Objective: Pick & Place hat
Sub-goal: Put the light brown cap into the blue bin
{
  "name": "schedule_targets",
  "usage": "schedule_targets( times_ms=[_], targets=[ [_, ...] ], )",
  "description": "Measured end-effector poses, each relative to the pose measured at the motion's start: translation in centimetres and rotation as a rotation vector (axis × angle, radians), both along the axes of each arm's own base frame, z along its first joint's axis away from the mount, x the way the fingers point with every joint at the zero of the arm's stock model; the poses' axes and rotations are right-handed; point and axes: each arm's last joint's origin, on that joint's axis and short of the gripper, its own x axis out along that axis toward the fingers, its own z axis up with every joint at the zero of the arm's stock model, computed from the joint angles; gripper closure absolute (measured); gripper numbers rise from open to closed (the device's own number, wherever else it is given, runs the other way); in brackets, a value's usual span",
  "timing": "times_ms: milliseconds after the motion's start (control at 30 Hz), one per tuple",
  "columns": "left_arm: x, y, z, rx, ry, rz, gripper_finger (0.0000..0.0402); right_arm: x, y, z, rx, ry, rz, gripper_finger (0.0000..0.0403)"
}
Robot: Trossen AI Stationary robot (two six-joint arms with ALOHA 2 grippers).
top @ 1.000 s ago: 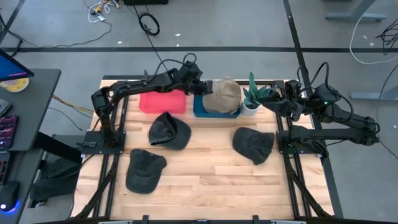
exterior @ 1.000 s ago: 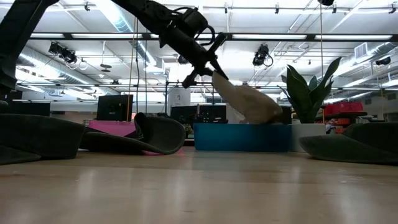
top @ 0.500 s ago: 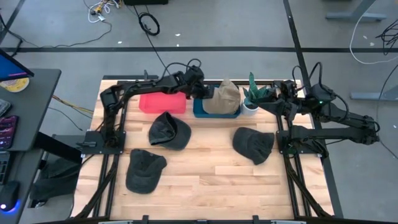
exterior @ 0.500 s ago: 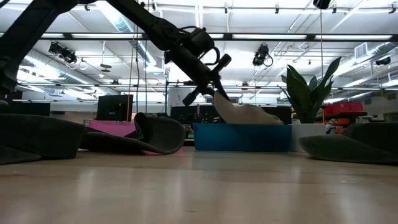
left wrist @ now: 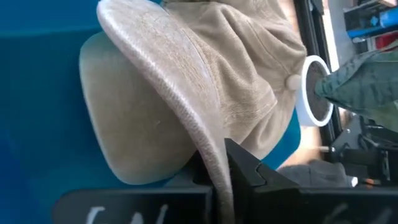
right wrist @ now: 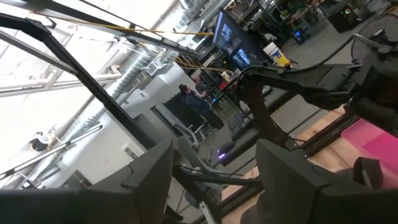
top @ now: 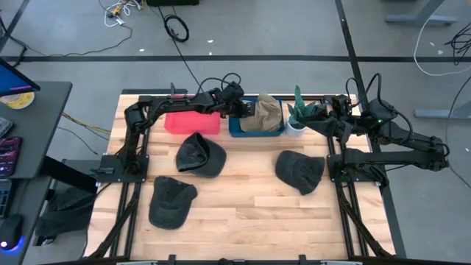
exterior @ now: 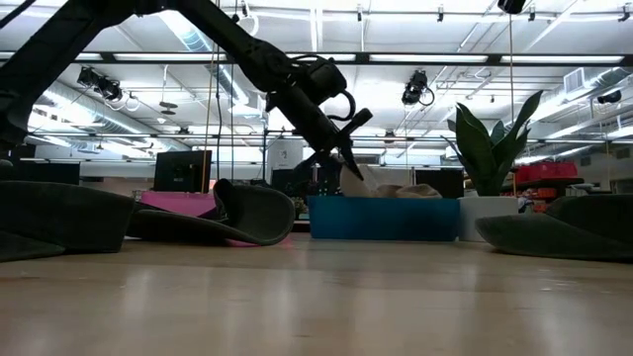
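Left gripper [top: 244, 109]: seen in the high view at the back of the table, over the near-left edge of the blue bin [top: 237, 129]; its fingers are pinched on the brim of the tan hat [top: 266, 114].
Tan hat: lying in the blue bin, with its crown slumped toward the potted plant [top: 300, 110].
Left wrist view only: the brim edge [left wrist: 205, 140] is shown clamped between the two dark fingers [left wrist: 249, 171], with the underside of the brim against the blue floor of the bin and the plant's white pot [left wrist: 313, 92] just beside the crown.
Low view only: the hat [exterior: 396, 189] is shown barely above the bin's rim [exterior: 384, 218], with the gripper [exterior: 348, 158] angled down to it from the left.
Right gripper [top: 333, 110]: held at the table's right back edge, beside the plant; its jaws stand apart and nothing is held. The room and part of the table are shown in its wrist view, with both fingers [right wrist: 152, 177] spread.
Other hats: three dark hats are shown from above, one [top: 200, 155] in front of the pink bin [top: 192, 121], one [top: 171, 201] near the front left, one [top: 300, 171] at the right.
Open room: bare wood [top: 250, 210] is left across the front middle of the table, between the dark hats.
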Motion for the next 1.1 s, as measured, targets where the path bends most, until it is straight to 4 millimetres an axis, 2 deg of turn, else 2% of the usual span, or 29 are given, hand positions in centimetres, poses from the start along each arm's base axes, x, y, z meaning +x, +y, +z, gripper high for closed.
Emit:
schedule_targets(
  times_ms=[200,433,733,833,1100],
  targets=[
    [0.0,-0.6,-0.3,0.043,0.063,0.019,0.0354,0.0,0.0,0.0,0.000,-0.001,0.000,0.0172],
    [-0.7,-0.7,-0.9,0.086,0.183,0.047,0.0270,0.0,0.0,0.0,0.000,0.000,0.000,0.0172],
    [-0.9,-0.7,-1.0,0.171,0.245,-0.054,0.0165,0.0,0.0,0.0,0.000,0.000,0.000,0.0172],
    [-1.2,-0.9,-0.4,0.200,0.258,-0.066,0.0156,0.0,0.0,0.0,0.000,0.000,0.000,0.0172],
    [-1.8,-1.1,0.7,0.247,0.301,-0.132,0.0163,0.0,0.0,0.0,0.000,0.001,0.000,0.0172]
  ],
)
